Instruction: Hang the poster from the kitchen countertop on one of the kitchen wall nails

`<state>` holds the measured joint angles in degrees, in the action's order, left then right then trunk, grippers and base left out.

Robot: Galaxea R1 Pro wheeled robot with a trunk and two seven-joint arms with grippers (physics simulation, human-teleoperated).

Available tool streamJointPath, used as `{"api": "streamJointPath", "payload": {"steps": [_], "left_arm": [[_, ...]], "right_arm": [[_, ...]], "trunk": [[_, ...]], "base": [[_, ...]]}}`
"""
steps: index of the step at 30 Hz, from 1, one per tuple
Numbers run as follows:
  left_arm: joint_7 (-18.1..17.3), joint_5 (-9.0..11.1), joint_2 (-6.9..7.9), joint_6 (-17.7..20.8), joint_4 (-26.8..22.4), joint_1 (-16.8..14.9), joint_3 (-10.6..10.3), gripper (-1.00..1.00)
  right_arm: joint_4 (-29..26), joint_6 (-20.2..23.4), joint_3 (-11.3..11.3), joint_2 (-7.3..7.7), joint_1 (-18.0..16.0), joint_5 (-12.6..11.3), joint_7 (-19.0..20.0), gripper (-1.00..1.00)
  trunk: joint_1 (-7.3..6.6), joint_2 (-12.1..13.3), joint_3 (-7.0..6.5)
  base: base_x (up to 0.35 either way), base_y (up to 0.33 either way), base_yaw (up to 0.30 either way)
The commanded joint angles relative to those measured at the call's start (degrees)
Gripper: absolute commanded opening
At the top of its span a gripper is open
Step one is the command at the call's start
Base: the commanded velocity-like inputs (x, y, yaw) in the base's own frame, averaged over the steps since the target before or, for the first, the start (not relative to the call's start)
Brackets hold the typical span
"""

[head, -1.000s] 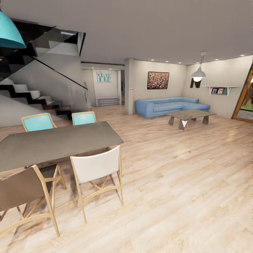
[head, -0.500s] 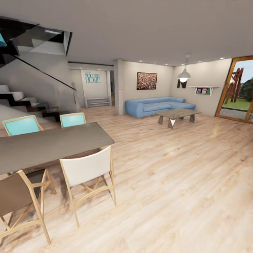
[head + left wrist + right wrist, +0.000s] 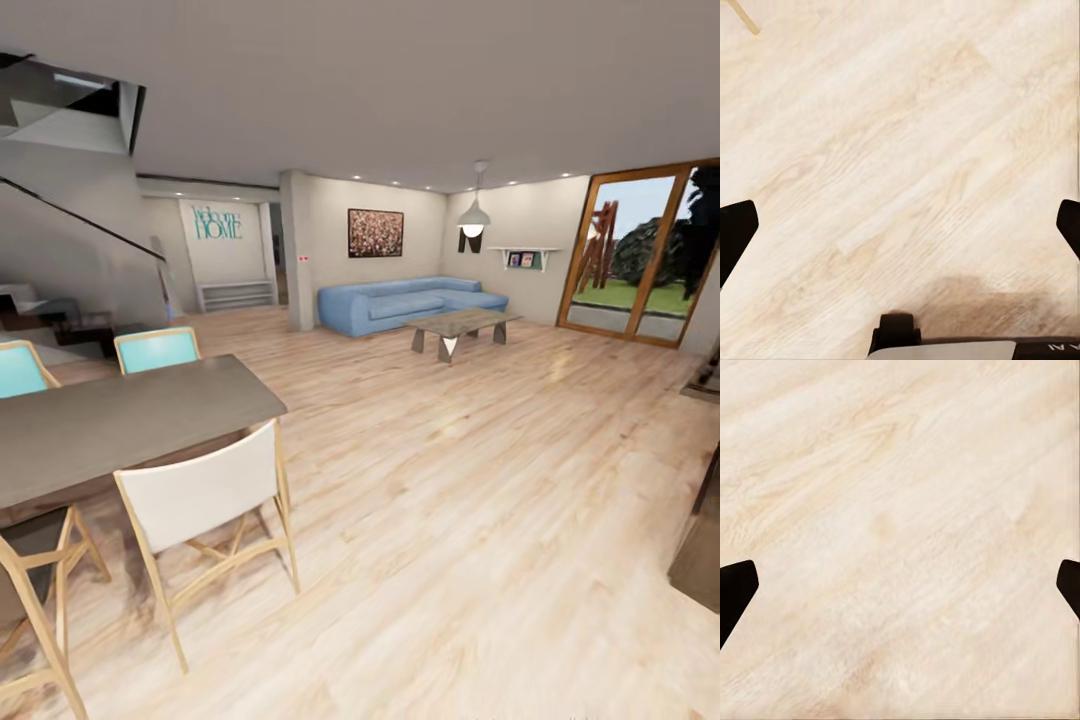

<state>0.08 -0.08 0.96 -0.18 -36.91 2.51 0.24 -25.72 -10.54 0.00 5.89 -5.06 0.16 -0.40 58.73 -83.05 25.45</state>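
From the head camera, an open room with a pale wood floor (image 3: 450, 520) spreads ahead. At the near left stands a dark grey dining table (image 3: 120, 425) with chairs around it: a white-backed chair (image 3: 200, 495) on the near side, a teal chair (image 3: 157, 349) on the far side, a second teal chair (image 3: 15, 368) at the frame edge and a brown one (image 3: 25, 590) in the near corner. Behind them a staircase (image 3: 60, 250) climbs the left wall. Farther back, a blue sofa (image 3: 405, 300) sits against the wall under a wide reddish speckled painting (image 3: 375, 232), with a low coffee table (image 3: 462, 327) just in front of it and a hanging lamp (image 3: 474, 215) above. A "Welcome HOME" sign (image 3: 217, 222) marks the far wall, and a glass door (image 3: 640, 255) with a wood frame opens onto greenery at the right. A dark cabinet edge (image 3: 700, 530) cuts in at the far right. Poster and countertop cannot be placed from here.

In the left wrist camera, the left gripper (image 3: 900, 232) hangs over the bare floor, its two dark fingertips (image 3: 735, 232) spread wide apart with nothing between them; part of the robot's base (image 3: 945, 343) shows beneath.

In the right wrist camera, the right gripper (image 3: 900, 592) is likewise spread wide over floorboards, empty.
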Motion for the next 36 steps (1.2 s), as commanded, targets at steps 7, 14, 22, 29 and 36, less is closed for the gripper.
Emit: {"api": "streamJointPath", "payload": {"steps": [7,14,22,29,36], "left_arm": [[0.01,-0.01,0.0,-0.03,-0.1,0.03,0.02,1.0],[0.01,-0.01,0.0,0.0,-0.1,0.04,0.02,1.0],[0.01,-0.01,0.0,-0.03,-0.1,0.03,0.02,1.0],[0.01,0.02,-0.04,-0.04,-0.25,0.01,-0.22,1.0],[-0.38,0.1,-0.4,-1.6,-6.31,-0.02,-0.85,1.0]], "right_arm": [[0.06,-0.18,0.0,0.0,-0.04,0.02,-0.08,1.0],[0.08,-0.18,0.0,-0.04,-0.04,0.02,-0.06,1.0],[0.1,-0.18,0.0,-0.07,-0.04,0.02,-0.06,1.0],[0.12,-0.18,0.0,-0.03,-0.04,0.02,-0.04,1.0],[0.14,-0.18,-0.05,-0.02,-0.04,0.02,-0.04,1.0]], "trunk": [[0.0,-0.03,-0.11],[0.0,-0.03,-0.14],[0.0,-0.03,-0.27],[0.0,-0.03,-0.44],[0.0,-0.03,-0.61]], "base": [[0.0,0.0,-0.241],[0.0,0.0,-0.068],[0.0,0.0,-0.2],[0.0,0.0,-0.262],[0.0,0.0,-0.267]]}}
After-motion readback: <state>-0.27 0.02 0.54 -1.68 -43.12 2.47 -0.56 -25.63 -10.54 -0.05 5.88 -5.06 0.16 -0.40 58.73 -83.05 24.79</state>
